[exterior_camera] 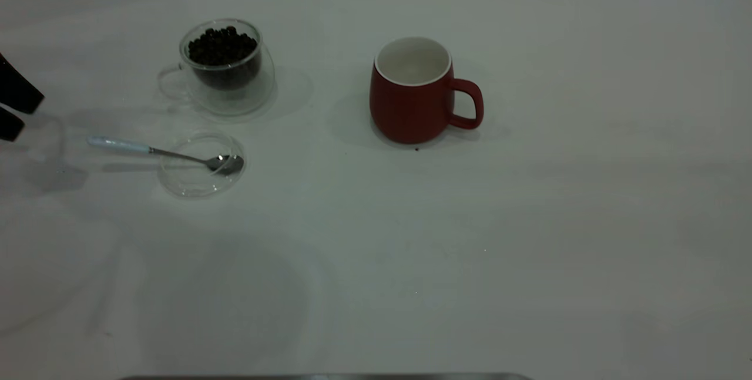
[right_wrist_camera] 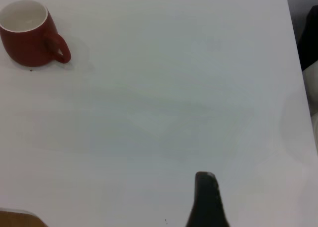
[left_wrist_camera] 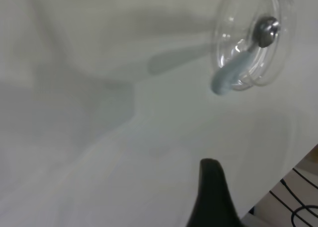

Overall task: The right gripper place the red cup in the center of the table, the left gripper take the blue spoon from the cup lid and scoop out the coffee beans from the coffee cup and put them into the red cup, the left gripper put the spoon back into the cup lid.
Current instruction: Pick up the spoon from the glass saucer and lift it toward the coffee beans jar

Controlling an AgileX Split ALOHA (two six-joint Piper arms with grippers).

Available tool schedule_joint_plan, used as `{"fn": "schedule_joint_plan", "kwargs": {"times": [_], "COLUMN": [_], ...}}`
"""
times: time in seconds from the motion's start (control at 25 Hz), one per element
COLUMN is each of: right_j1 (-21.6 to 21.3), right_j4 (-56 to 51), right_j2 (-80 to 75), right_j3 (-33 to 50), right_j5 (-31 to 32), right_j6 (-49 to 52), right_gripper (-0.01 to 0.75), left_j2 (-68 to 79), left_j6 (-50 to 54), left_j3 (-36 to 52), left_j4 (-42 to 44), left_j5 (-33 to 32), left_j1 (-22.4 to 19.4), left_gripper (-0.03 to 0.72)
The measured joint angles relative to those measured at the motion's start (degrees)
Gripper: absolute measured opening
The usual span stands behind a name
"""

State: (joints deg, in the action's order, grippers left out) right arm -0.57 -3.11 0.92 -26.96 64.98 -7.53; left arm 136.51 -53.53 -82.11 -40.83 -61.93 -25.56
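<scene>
Exterior view: left hand (exterior_camera: 13, 111), fingers parted and empty, sits at nine o'clock of the pale-blue-handled metal spoon (exterior_camera: 154, 151); right hand's state unclear.

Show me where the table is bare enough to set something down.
The table is bare to the right of the red cup and across the whole near half. It is crowded at far left: the coffee cup, the cup lid holding the blue spoon, and the left gripper at the edge.
</scene>
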Motion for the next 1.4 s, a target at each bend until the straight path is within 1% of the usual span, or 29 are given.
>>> {"fn": "schedule_joint_plan", "kwargs": {"times": [0.24, 0.4, 0.68, 0.88, 1.4], "right_j1": [0.00, 0.00, 0.00, 0.00, 0.00], "right_j4": [0.00, 0.00, 0.00, 0.00, 0.00], "right_j2": [0.00, 0.00, 0.00, 0.00, 0.00], "right_j3": [0.00, 0.00, 0.00, 0.00, 0.00], "right_j5": [0.00, 0.00, 0.00, 0.00, 0.00], "right_j6": [0.00, 0.00, 0.00, 0.00, 0.00], "right_gripper": [0.588, 0.588, 0.588, 0.588, 0.588], "left_j2": [6.21, 9.29, 12.09, 12.52, 15.94], "left_j6": [-0.26, -0.56, -5.63, -6.06, -6.37], "left_j3": [-5.78, -8.08, -8.69, -8.84, -9.20], "left_j4": [-0.01, -0.62, -7.85, -9.63, -11.63], "left_j5": [-2.31, -3.18, -3.98, -4.11, -4.17], "left_j1": [0.00, 0.00, 0.00, 0.34, 6.23], "left_gripper": [0.582, 0.582, 0.582, 0.582, 0.582]}}
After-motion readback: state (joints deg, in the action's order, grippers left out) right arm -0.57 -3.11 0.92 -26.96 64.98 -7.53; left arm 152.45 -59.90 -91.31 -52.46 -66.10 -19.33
